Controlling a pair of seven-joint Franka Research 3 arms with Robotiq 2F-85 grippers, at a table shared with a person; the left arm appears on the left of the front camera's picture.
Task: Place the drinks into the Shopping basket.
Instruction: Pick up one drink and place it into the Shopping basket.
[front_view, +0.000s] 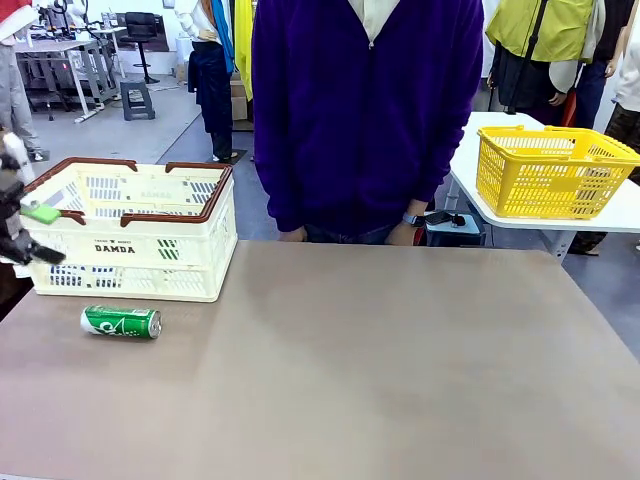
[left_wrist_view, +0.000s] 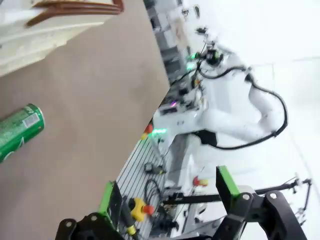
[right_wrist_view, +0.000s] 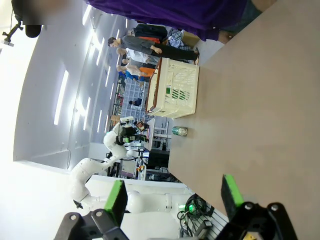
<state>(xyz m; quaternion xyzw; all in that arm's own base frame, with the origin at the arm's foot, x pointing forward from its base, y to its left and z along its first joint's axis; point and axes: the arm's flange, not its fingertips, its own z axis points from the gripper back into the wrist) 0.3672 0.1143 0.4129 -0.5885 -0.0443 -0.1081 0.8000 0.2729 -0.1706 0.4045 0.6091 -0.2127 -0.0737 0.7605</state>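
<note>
In the front view, one green can (front_view: 121, 322) is seen lying on its side on the grey-brown table (front_view: 400, 370). Its long axis runs left to right across the picture, and a silver end is turned to the right. The can is placed just in front of the Shopping basket (front_view: 140, 235) but apart from it. The basket stands at the far left part of the table, with its "DAMDA" print turned to the camera. The left gripper (front_view: 50, 235) is seen at the left edge, before the basket's left corner; its fingers are spread apart and nothing is held between them. A person in a purple top (front_view: 365, 110) is standing at the far edge of the table, and a yellow basket (front_view: 555, 172) is placed on a white side table (front_view: 625, 215) at the right. In the left wrist view, the can is cut by the picture's left edge and a corner of the Shopping basket is shown at the top left. The two green-padded fingers are held wide open with only air between them. In the right wrist view, the right gripper (right_wrist_view: 175, 200) is also opened wide and is empty, above the near table edge. Far off, the can is seen end-on beside the basket, and a long bright room with ceiling lights (right_wrist_view: 62, 95) is seen behind.
</note>
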